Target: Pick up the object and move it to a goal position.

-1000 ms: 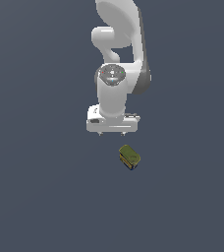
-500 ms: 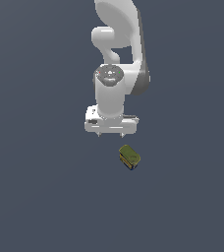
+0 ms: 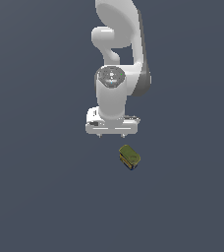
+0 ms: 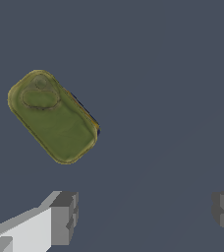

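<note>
Exterior view: the gripper point(image 3: 112, 134) hangs mid-frame, the tin can point(image 3: 129, 157) just below-right, apart (fingers barely visible, seemingly spread). Wrist view: fingers point(image 4: 62, 216) wide apart, holding nothing; the can, olive top up, lies beyond them.

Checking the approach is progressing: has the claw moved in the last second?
Yes. In the exterior view the claw has come slightly lower toward the tin can, which lies where it did; it remains open, above and beside the can, not touching.
</note>
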`<state>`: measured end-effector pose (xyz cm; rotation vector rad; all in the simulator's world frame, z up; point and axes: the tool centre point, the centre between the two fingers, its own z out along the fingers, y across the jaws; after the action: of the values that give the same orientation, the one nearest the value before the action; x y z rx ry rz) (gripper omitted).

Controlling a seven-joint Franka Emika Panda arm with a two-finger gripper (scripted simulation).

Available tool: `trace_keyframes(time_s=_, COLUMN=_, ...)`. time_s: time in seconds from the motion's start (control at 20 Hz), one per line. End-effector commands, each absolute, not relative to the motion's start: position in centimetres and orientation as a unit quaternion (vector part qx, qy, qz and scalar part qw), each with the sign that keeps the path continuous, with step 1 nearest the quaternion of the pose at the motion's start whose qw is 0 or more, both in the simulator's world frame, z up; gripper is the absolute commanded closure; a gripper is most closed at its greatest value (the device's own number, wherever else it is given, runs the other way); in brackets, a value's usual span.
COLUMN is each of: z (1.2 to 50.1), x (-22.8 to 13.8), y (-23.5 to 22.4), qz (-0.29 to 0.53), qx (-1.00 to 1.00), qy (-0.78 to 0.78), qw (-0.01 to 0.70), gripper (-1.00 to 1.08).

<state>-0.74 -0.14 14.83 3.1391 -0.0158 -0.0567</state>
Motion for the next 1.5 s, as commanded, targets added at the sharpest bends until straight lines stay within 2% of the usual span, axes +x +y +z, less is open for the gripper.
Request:
trace_keyframes(time_s=0.0, z=14.6, x=-0.5, y=0.2, qz=-0.018, qx=1.000, qy=0.012, qw=0.001, gripper=-0.92)
trace_keyframes(time_s=0.95, z=11.8, x=3.6, y=6.1, qz=-0.005, qx=0.963, qy=0.270, qw=0.002, gripper=-0.92)
trace_keyframes(time_s=1.45, z=11.0, x=4.6, y=7.8, qz=0.000, qx=0.942, qy=0.337, qw=0.000, gripper=-0.92)
